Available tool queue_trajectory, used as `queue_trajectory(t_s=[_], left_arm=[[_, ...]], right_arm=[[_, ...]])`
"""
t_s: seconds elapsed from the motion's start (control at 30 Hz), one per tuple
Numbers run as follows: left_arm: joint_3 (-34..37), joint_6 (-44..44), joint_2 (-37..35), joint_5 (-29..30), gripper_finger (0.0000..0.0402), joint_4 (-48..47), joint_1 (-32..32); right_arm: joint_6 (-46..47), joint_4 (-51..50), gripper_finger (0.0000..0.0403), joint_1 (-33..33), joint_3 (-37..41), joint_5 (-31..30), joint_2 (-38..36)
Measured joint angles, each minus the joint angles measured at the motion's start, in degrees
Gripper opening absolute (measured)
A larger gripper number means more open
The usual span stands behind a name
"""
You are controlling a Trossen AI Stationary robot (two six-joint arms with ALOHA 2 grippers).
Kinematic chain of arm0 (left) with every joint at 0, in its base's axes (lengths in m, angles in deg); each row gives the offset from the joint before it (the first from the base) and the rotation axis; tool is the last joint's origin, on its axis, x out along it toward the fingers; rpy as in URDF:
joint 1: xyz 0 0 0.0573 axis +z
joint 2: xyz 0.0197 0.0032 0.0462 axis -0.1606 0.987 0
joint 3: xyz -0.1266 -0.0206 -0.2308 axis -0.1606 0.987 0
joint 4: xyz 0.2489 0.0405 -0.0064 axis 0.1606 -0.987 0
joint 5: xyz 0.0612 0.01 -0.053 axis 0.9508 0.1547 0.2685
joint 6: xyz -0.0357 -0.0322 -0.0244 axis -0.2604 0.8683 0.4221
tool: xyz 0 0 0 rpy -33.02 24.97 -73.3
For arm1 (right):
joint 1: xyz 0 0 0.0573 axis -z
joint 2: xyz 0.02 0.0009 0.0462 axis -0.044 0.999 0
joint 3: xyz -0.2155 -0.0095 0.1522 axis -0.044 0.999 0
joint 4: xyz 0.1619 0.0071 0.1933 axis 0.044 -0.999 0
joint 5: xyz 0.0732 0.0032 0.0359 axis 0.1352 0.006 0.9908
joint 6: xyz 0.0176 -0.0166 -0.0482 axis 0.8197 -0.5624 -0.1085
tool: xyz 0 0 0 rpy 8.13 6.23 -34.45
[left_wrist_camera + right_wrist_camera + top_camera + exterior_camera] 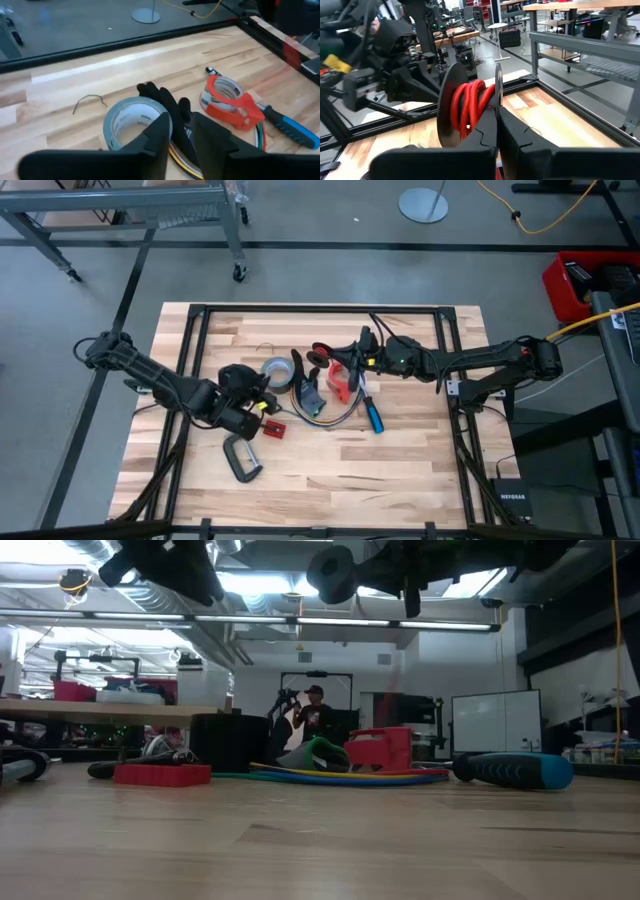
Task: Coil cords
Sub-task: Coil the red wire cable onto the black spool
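I am looking down at the worktop [400,470] and both arms are reaching in toward the middle.

My left gripper [181,137] is hanging high over the worktop, near the grey tape roll [131,122]. Its jaws are standing a little apart, with a thin gap between them, and nothing is in them. A black glove is lying just past the roll.

My right gripper [498,117] is up off the worktop, near the back middle. Its jaws are pressed tight together on the edge of a black spool [451,107] with thick red wire [467,107] wound on it.

The long cord [335,418], with its orange and green strands, is lying in a loose curve on the worktop between the 2 grippers. In the low view it is lying flat in front of a red tape holder [380,750]. I cannot make out the slim black-and-red cord.

The blue-handled screwdriver [372,414] is lying just beside the long cord. A small red block [272,430] and a dark grey clamp [240,457] are sitting near my left arm.

A person [313,715] is standing far back in the room.
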Motion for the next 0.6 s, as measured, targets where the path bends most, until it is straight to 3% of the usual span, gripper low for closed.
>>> queue_trajectory(t_s=[0.23,0.4,0.6], left_arm=[[0.0,-4.3,0.1,-0.1,0.0127,2.3,1.4],[0.0,-12.3,1.7,-0.2,0.0121,12.4,1.3],[0.0,-22.8,4.2,-0.1,0.0112,22.1,1.4]], right_arm=[[0.0,0.0,0.0001,0.0,0.0,1.1,0.0],[0.0,2.6,0.0001,0.0,0.0,1.3,-0.2],[0.0,9.6,0.0001,0.0,0.0,5.7,-0.5]])
